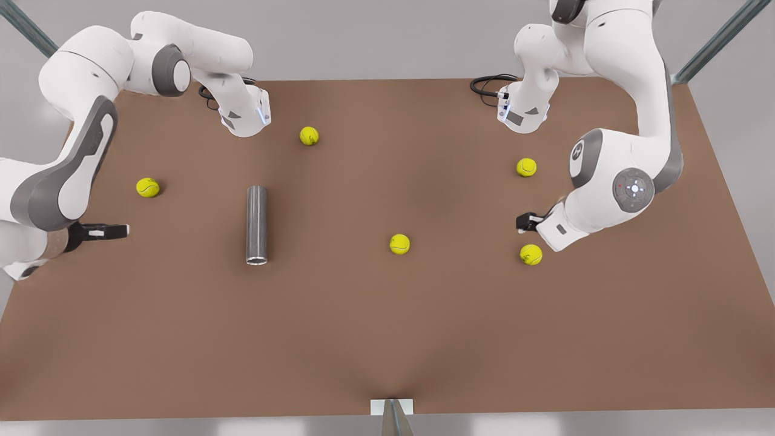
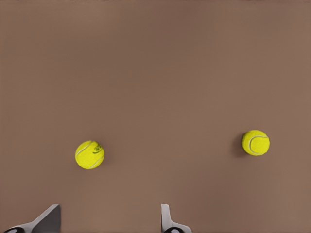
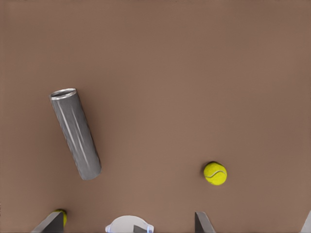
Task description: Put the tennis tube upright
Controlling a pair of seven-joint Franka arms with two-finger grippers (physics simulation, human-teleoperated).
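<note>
The tube [image 1: 257, 225] lies flat left of centre on the surface [image 1: 387, 339], so both wide-open grippers, right [image 1: 112, 230] and left [image 1: 525, 222], just wait empty.

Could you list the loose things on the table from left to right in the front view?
Tennis ball → tennis tube, lying flat → ball → ball. The two balls at the far right sit nearly level, so their order is unclear.
</note>
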